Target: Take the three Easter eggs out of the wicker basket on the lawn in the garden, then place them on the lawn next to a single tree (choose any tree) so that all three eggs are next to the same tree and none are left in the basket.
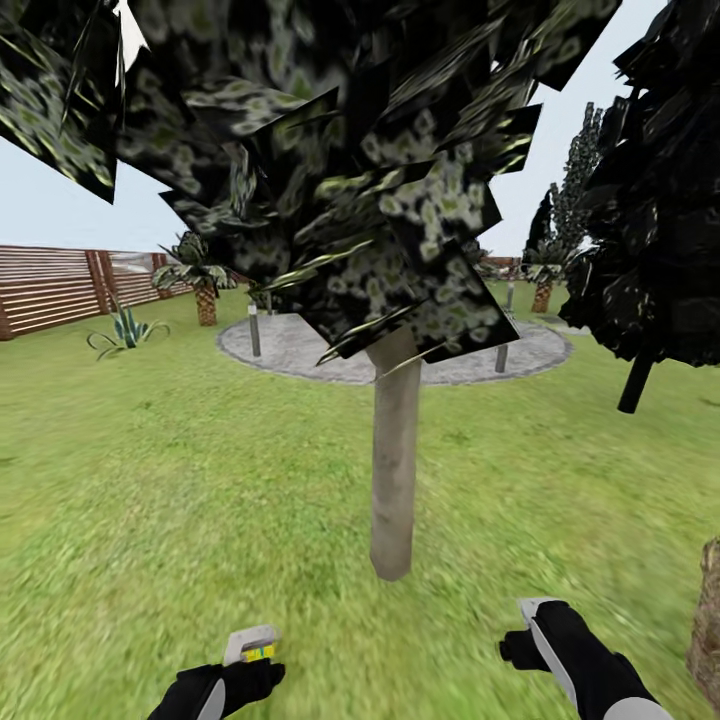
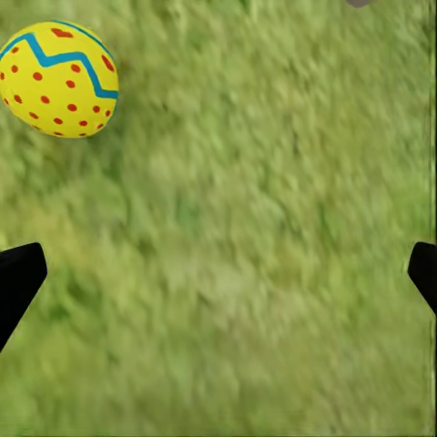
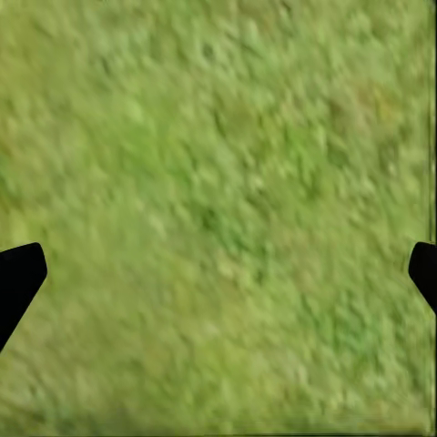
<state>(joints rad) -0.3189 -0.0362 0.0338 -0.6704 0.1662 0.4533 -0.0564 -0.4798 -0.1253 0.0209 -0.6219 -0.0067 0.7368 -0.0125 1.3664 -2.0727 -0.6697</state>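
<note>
Centre of the head view: tree [image 1: 394, 470], pale trunk rising from the lawn [image 1: 150, 480], grey paved patio [image 1: 300, 350] behind it. Lower left, left gripper [image 1: 250, 648] with a bit of yellow Easter egg [image 1: 259, 653] showing just beside its tip. Lower right, right gripper [image 1: 535, 625] over bare grass; wicker basket [image 1: 706, 620] edge at far right.

Left wrist view: fingertips [image 2: 20, 278] wide apart, nothing between them; egg lies on grass at upper left, clear of both.

Right wrist view: fingertips [image 3: 20, 273] wide apart, empty, grass below.
</note>
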